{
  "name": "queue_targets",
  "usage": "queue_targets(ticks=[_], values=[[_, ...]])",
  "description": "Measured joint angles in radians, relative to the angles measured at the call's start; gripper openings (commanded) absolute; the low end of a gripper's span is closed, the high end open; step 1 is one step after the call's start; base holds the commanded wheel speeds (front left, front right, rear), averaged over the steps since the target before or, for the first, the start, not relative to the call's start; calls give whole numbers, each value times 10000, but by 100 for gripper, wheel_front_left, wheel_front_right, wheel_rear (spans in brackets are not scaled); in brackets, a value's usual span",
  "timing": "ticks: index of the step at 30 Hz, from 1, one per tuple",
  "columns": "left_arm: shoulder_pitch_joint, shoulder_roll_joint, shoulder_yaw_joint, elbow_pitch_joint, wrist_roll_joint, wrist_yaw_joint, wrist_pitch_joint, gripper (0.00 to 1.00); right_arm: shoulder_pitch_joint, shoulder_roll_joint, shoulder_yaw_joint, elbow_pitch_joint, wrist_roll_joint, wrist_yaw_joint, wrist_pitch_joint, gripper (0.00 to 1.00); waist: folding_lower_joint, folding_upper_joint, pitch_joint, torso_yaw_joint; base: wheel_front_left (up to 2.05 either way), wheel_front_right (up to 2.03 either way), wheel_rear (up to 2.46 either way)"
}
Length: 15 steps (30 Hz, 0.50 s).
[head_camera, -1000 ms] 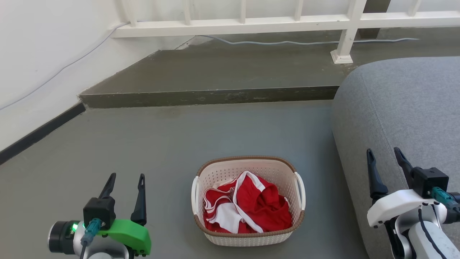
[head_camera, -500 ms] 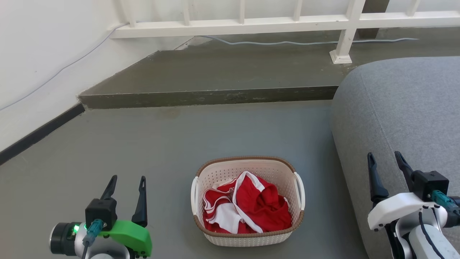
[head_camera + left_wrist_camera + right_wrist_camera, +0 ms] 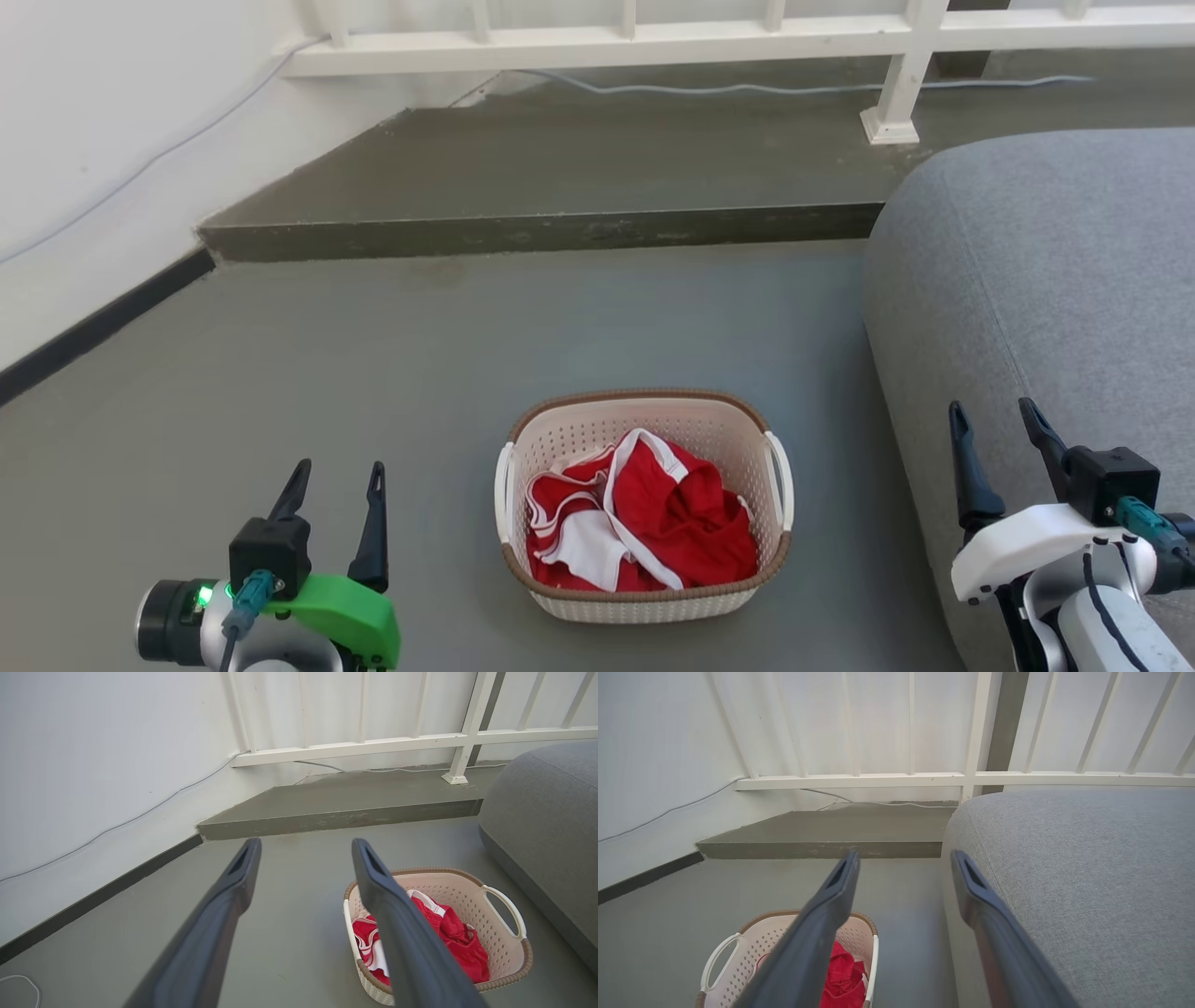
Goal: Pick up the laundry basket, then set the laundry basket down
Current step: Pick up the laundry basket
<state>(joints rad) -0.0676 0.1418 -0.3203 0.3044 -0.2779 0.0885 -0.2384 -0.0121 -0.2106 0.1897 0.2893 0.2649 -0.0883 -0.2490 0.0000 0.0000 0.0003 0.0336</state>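
Progress: nothing lifted yet. The laundry basket [image 3: 642, 605] stood on the grey floor [image 3: 373, 373], so pick-up and set-down both looked left to do.
Basket: between the grippers, near the sofa [image 3: 1046, 280], with red clothes [image 3: 672, 513] inside.
Left gripper [image 3: 340, 467]: fingers apart, empty, clear of the basket.
Right gripper [image 3: 990, 407]: fingers apart, empty, by the sofa's edge.
Room: raised step [image 3: 541, 233] and white railing [image 3: 653, 37] ahead.

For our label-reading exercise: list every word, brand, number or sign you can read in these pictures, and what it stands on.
None can be read. The laundry basket, the red and white garment in it, the grey sofa, the white railing, the left end effector and the right end effector carry no visible words, numbers or logos.
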Motion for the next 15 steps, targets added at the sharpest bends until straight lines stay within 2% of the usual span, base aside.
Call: queue_targets(ticks=[8,15], values=[[-336,-73,-33,-234,0,0,4,100,-35,31,27,-29,0,79,0,100,0,0,615,22,0,0,0],[-806,-303,-61,-295,-2,0,2,100,-530,25,59,-121,-2,173,0,100,0,0,1585,59,0,0,0]])
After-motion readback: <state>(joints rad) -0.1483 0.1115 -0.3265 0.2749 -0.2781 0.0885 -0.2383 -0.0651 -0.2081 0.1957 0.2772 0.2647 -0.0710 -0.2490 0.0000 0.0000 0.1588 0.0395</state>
